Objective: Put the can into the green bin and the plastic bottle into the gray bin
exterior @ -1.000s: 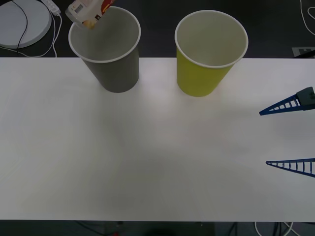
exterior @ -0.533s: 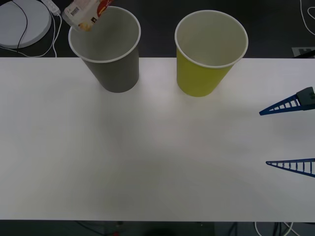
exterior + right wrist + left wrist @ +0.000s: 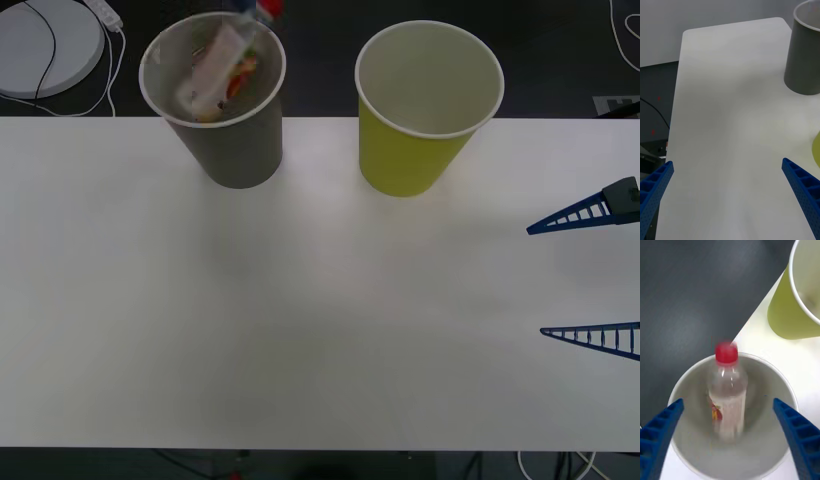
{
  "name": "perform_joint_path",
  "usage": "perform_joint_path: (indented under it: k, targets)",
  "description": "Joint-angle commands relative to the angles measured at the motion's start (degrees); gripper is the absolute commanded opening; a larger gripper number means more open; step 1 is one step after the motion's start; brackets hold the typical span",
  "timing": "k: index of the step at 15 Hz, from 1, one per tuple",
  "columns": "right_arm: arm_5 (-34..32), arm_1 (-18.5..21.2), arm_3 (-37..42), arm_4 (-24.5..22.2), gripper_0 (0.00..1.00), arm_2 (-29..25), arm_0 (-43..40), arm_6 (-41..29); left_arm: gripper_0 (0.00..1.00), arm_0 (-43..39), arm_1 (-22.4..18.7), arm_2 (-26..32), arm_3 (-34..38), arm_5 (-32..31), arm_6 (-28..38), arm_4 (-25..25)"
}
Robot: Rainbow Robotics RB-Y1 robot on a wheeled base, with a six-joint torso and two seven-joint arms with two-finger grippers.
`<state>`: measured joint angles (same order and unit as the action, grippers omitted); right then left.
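The plastic bottle (image 3: 215, 70), clear with a red cap and a red-and-white label, is falling, tilted and blurred, into the gray bin (image 3: 240, 150) at the table's back left. In the left wrist view my left gripper (image 3: 727, 401) hangs open over the gray bin (image 3: 692, 397), and the plastic bottle (image 3: 728, 390) falls free between and below the fingers, cap up. The green bin (image 3: 405, 160) stands to the right of the gray one. My right gripper (image 3: 536, 281) rests open at the table's right edge, holding nothing. The can is out of view.
The white table (image 3: 300, 330) stretches wide in front of the two bins. A white round disc (image 3: 45, 45) with cables lies on the dark floor behind the table's back left. The right wrist view shows the gray bin (image 3: 805, 63) and a sliver of the green bin (image 3: 817, 150).
The bottle was tilted over the gray bin's back left rim; now it has been let go and is still dropping into the bin. The right arm has not moved.
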<state>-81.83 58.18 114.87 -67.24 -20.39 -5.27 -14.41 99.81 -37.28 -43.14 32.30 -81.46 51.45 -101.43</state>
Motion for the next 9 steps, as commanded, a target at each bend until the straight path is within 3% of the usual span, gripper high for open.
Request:
perform_joint_path:
  k: [1, 9]
  targets:
    - [0.0, 0.0, 0.0, 0.0, 1.00, 0.0, 0.0, 0.0, 1.00, -0.1, -0.2, 0.1, 0.0, 0.0, 0.2, 0.0]
    - [0.0, 0.0, 0.0, 0.0, 1.00, 0.0, 0.0, 0.0, 1.00, 0.0, -0.7, 0.0, 0.0, 0.0, 0.6, 0.1]
